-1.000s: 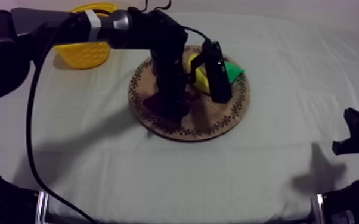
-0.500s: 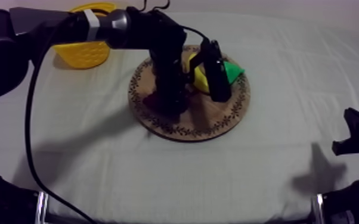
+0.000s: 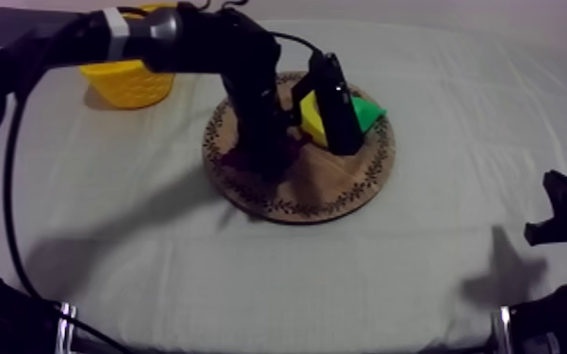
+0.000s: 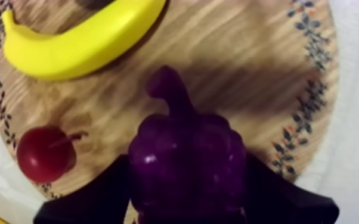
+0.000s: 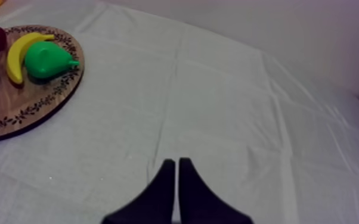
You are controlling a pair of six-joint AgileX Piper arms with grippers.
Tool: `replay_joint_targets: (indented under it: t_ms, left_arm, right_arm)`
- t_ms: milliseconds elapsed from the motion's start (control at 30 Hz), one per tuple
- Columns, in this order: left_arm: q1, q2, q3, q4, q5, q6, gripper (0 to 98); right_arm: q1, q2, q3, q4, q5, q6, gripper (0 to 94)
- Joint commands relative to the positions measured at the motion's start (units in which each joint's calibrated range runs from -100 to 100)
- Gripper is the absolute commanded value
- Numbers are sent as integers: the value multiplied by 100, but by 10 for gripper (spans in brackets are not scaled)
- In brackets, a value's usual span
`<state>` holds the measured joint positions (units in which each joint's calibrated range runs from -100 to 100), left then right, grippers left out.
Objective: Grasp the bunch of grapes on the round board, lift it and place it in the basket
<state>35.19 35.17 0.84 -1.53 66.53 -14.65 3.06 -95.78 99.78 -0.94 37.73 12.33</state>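
**Grapes gripped over the board**

Reaches in from the upper left over the wooden board (image 3: 336, 186) with the left arm. Clamps the left gripper (image 4: 186, 179) on the bunch of grapes (image 4: 185, 143), with one of the black fingers (image 4: 92, 199) at each flank of the purple bunch and the stem end pointing toward the banana (image 4: 80, 42). Holds the bunch over the board, close to its patterned rim and just beside the small red fruit (image 4: 45, 154). Cannot tell whether touching the wood or raised off it. Has the banana and the green pear (image 3: 370, 113) side by side on the far part of the board. Has the yellow basket (image 3: 129, 80) well apart from the bunch, on the counter (image 3: 155, 254) beyond the board at the left. Rests the right gripper (image 5: 177, 164) low at the counter's right side, well away from the board, fingers pressed together into a narrow wedge, holding nothing.
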Motion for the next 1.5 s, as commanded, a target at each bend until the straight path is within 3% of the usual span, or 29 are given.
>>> replay_joint_targets:
  t_ms: [0, 200, 400, 733, 1033, 1267, 1467]
  left_arm:
    - [27, -408, 220, 8, -34, 47, 494]
    - [152, -1437, 855, 11, -57, 298, 510]
    - [194, -2415, 1320, 17, -132, 747, 521]
    - [-376, -3415, 1008, 75, 302, 1168, 549]
    - [-1332, -3794, 1277, 281, 355, 1066, 548]
    - [-2013, -3779, 1957, 348, 170, 943, 548]
    - [-2406, -3573, 1747, 363, 221, 871, 555]
  right_arm:
    - [1, 2, -1, -1, 1, 0, 3]
    - [1, 2, -1, -1, 1, 0, 3]
    - [1, 2, -1, -1, 1, 0, 3]
    - [1, 2, -1, -1, 1, 0, 3]
    - [1, 2, -1, -1, 1, 0, 3]
    - [1, 2, -1, -1, 1, 0, 3]
    - [1, 2, -1, -1, 1, 0, 3]
